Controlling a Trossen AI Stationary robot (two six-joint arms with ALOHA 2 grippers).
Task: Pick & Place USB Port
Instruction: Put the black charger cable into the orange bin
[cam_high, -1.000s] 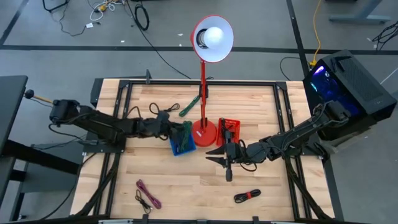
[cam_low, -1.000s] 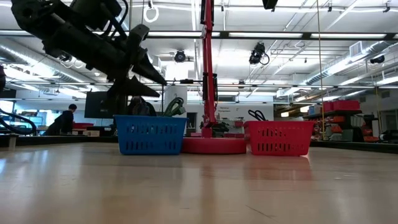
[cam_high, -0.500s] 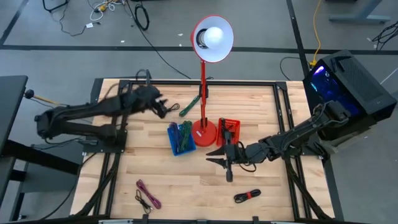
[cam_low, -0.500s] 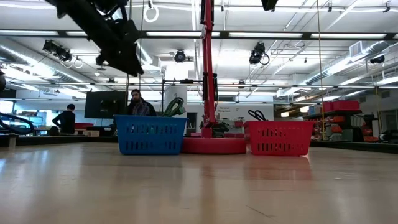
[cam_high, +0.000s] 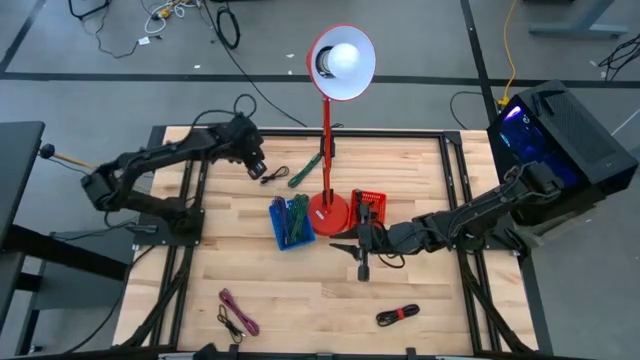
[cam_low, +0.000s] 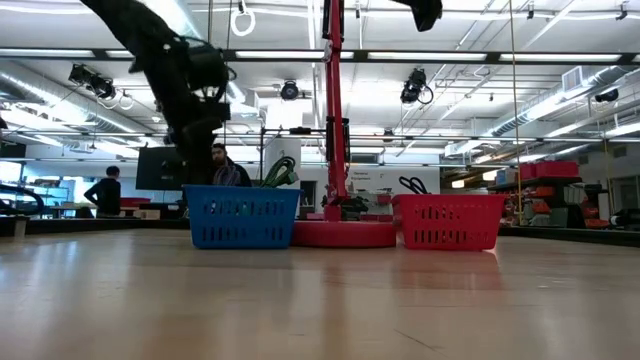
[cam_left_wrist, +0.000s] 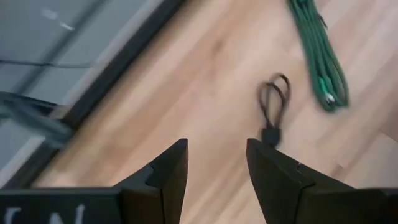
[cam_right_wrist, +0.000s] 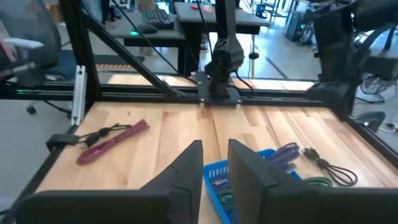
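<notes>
A small black cable (cam_high: 272, 175) (cam_left_wrist: 273, 106) lies flat on the far left part of the table, beside a green cable (cam_high: 305, 172) (cam_left_wrist: 317, 56). My left gripper (cam_high: 257, 166) (cam_left_wrist: 217, 165) hovers open just left of the black cable and holds nothing. The blue basket (cam_high: 292, 222) (cam_low: 240, 215) holds green and purple cables. The red basket (cam_high: 368, 208) (cam_low: 450, 222) stands on the other side of the lamp base (cam_high: 327, 212). My right gripper (cam_high: 356, 256) (cam_right_wrist: 215, 165) waits open near the lamp base, on its near side.
The red lamp's pole (cam_low: 333, 110) rises between the baskets. A purple and a black cable (cam_high: 238, 312) lie near the table's near left edge, and a black-and-red cable (cam_high: 398, 315) near the near edge. People (cam_low: 225, 165) stand in the room beyond.
My left gripper has moved from over the blue basket and swung toward the table's far left, ending next to the small black cable. My right gripper has barely moved near the lamp base. No object has moved.
</notes>
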